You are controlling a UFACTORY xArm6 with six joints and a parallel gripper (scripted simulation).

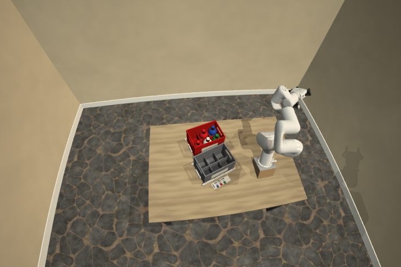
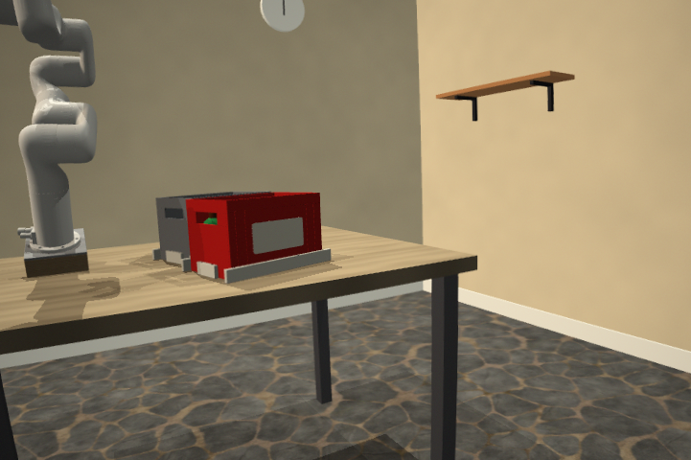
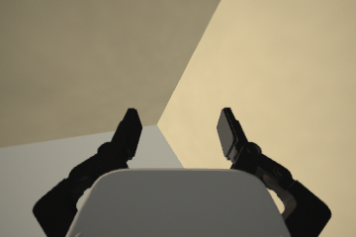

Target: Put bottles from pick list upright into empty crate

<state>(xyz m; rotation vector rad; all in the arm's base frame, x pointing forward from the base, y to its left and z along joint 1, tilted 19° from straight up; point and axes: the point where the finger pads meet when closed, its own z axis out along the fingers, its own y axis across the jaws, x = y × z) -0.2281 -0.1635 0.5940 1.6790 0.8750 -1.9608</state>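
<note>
- So the bench (image 1: pixel 175 198) (image 2: pixel 139 303) has both crates sitting level on it, side by side, nearer the top edge than the bottom one in the top view
- The red crate (image 1: pixel 191 142) (image 2: pixel 210 243) is the one closer to that top edge, and the bottles are in there: two red (image 1: pixel 203 134) (image 1: pixel 198 143), one blue (image 1: pixel 212 130), one green (image 1: pixel 216 137) (image 2: pixel 210 220) and one with a white cap (image 1: pixel 207 141), that I can make out
- Grey crate (image 1: pixel 208 177) (image 2: pixel 172 233) is just beside it, toward the bottom edge, six compartments and no bottle in any of them
- Pale rails (image 1: pixel 208 182) (image 2: pixel 278 265) run along the feet of the crates
- Pick list (image 1: pixel 221 182) lies between the grey crate and the bottom edge, with blue, red and green marks; the counts are too small for me to read
- The arm (image 1: pixel 287 122) (image 2: pixel 63 135) stands near the right edge, reaching up past the top right corner
- Gripper (image 1: pixel 303 100) (image 3: pixel 179 118) is wide open, nothing in it, well away from the bottles
</note>
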